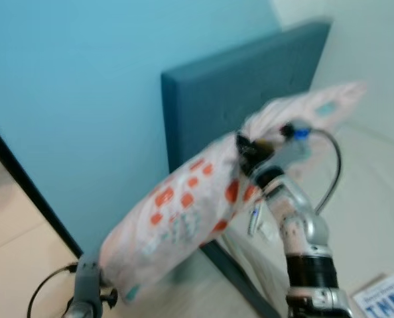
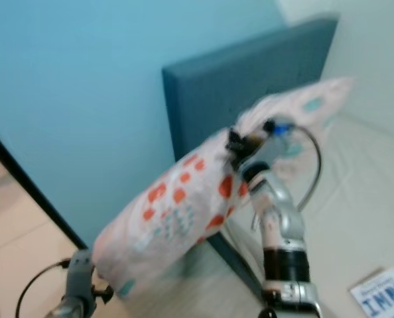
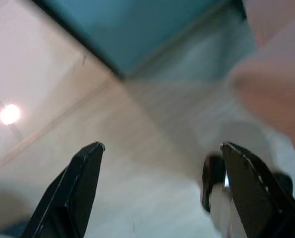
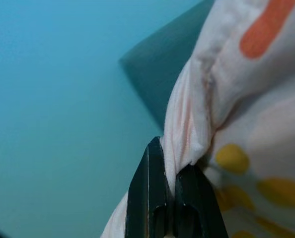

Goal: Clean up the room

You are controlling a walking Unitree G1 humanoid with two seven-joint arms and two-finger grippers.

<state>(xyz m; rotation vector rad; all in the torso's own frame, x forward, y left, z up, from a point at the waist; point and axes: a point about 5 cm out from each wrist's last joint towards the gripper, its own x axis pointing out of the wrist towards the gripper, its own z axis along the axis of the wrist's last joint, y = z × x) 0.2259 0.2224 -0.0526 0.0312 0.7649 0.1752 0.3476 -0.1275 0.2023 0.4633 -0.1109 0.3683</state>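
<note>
The head views are smeared by motion. The long pale pink pillow with orange dots (image 1: pixel 184 212) has soft, doubled outlines, and its far end melts into the pale bed sheet (image 1: pixel 369 199). The white and blue printed book (image 1: pixel 386 298) is cut by the picture's edge, its lettering only partly legible. The left tool (image 3: pixel 157 198) shows sharp fingers over a blurred floor.

The right gripper (image 4: pixel 170 198) is raised, its jaws pinched tight together on cloth. The left gripper (image 3: pixel 160 186) hangs low, fingers spread wide.
</note>
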